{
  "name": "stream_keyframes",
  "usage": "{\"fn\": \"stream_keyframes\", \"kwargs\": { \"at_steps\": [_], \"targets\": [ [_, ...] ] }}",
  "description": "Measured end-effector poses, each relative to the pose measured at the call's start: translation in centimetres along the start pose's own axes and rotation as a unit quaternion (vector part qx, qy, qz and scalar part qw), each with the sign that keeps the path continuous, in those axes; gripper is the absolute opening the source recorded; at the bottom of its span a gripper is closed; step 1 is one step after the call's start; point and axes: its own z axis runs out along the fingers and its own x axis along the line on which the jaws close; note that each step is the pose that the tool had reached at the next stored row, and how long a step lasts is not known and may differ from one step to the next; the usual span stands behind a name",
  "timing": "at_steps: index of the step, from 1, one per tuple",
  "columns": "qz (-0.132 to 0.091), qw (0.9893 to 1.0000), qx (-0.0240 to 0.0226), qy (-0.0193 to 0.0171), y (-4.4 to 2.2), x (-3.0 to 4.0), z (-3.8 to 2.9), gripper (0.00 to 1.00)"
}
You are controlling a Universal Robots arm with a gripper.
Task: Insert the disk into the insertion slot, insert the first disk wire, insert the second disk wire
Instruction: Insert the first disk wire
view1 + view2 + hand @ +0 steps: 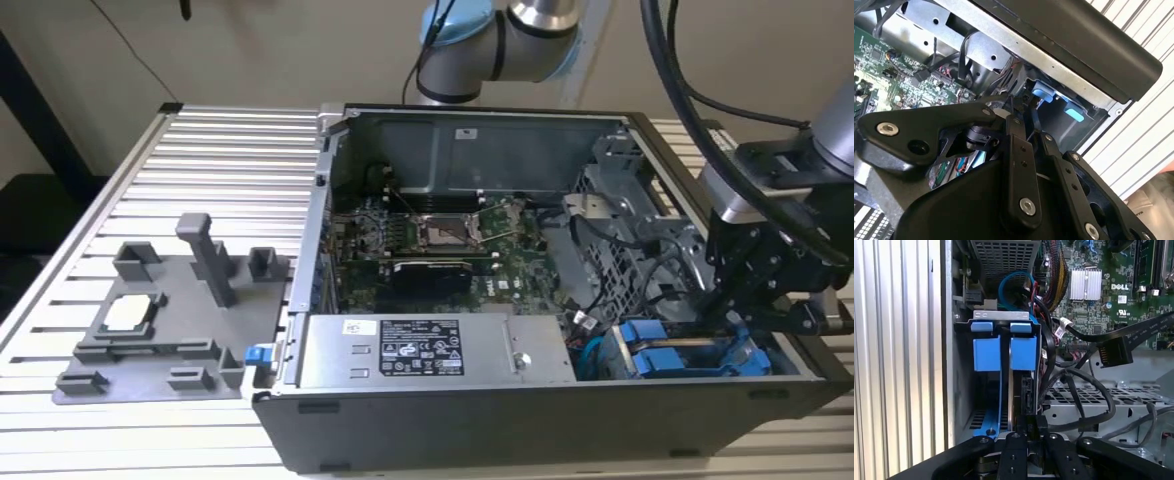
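Now the claw [1033, 436] pinches a black wire plug [1035, 424] at the edge of the disk [1023, 354].

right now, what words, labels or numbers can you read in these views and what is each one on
Large label on the power-supply box: print too small to read.
Small white sticker on that box: too small.
Motherboard: white maker's logo beside the heatsink, a short word in capitals; its white stickers are too small.
White cable tag: blurred.

Jaws pinching black cable [1033, 117], blue tabs [1043, 92] beyond
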Motion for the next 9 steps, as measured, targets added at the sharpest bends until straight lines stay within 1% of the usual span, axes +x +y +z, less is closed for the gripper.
{"fn": "stream_keyframes", "kwargs": {
  "at_steps": [3, 9],
  "targets": [
    [0.000, 1.0000, 0.0000, 0.0001, 0.00, 0.00, 0.16, 0.19],
    [0.000, 1.0000, 0.0000, 0.0000, 0.01, 0.01, 0.26, 0.19]
  ]
}}
